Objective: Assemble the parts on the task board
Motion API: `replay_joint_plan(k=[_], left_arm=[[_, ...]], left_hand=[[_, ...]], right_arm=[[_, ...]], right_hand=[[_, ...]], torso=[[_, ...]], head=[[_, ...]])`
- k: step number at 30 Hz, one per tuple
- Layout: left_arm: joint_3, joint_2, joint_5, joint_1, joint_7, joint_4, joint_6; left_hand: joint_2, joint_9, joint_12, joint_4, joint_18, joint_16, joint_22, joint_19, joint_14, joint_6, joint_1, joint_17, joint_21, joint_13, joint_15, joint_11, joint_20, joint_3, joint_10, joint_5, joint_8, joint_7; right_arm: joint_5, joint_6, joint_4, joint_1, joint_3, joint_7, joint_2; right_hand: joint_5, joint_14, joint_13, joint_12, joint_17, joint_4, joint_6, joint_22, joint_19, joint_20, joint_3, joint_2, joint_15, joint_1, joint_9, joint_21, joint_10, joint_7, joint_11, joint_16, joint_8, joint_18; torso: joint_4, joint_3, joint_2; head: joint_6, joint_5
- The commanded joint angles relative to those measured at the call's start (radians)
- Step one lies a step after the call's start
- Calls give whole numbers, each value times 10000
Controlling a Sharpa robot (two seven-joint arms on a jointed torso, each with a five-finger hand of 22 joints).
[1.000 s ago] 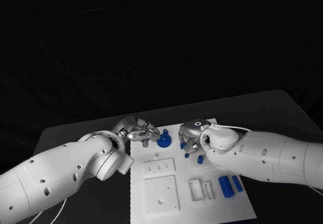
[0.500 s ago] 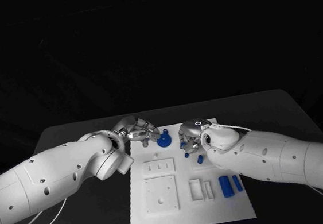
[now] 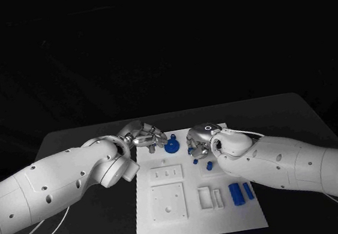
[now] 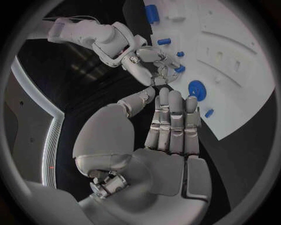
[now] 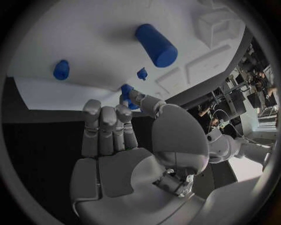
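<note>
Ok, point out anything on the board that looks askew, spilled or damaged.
Nothing stands out. The task board lies flat and square on the table, with no visible damage. Two blue cylinders lie side by side near its right edge, and a round blue part sits at the far end between the left hand and right hand.

Dim scene, black surround; task board (image 3: 198, 209) brightly lit; wrist views fisheye-bent at rims.

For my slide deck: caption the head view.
Both hands meet over the white task board's far end beside a round blue part.
</note>
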Motion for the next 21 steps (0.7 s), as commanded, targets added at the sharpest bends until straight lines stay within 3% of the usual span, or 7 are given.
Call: replay_joint_plan(k=[1,3,7,13,21], left_arm=[[6,6,43,16,80,-6,50],[6,-3,43,16,128,-16,9],[5,-47,189,16,307,-48,-146],[1,-106,447,16,919,-26,-496],[-39,-60,263,-30,2425,-61,-1017]], left_hand=[[-21,-13,-47,49,20,-53,10,-18,58,-37,65,16,-62,4,-10,43,-717,11,18,-52,30,18],[-20,-15,-47,46,20,-53,12,-18,58,-37,73,17,-63,4,-10,42,-717,12,18,-52,33,18],[-23,-17,-47,43,20,-54,13,-18,58,-37,77,18,-64,5,-10,43,-717,9,18,-54,35,18],[-74,-25,-62,16,17,-64,20,-32,47,-31,95,20,-75,2,-4,48,-711,-9,0,-56,52,17],[-272,-79,-187,-172,0,-124,59,-117,-25,-85,232,25,-121,-36,45,107,-675,-135,-150,-50,72,46]], right_arm=[[853,-655,86,0,8,297,-95],[1630,-835,167,5,62,382,-192],[4187,-932,438,72,352,617,-455],[6438,-842,1023,247,636,734,-964],[9628,-519,1994,395,797,817,-1776]], right_hand=[[-7,15,9,17,-18,0,202,116,62,-33,70,88,-67,-9,40,40,46,108,-12,52,46,613],[-5,22,17,25,-21,-20,212,115,70,-37,92,86,-73,-10,43,44,67,102,-18,53,53,613],[5,25,39,47,-24,-43,223,110,78,-41,124,112,-86,-23,45,46,108,97,-24,51,59,613],[26,17,64,44,-30,-180,208,96,81,-48,97,252,-95,-174,35,43,139,100,-22,43,46,613],[38,-9,99,40,-31,-329,190,85,51,-47,54,375,-84,-328,21,25,137,111,-12,33,28,613]], torso=[[2,-2,1],[1,-4,-6],[-10,-2,-19],[-57,4,-34],[-180,47,-155]], head=[[8,1],[6,7],[46,16],[173,20],[321,78]])
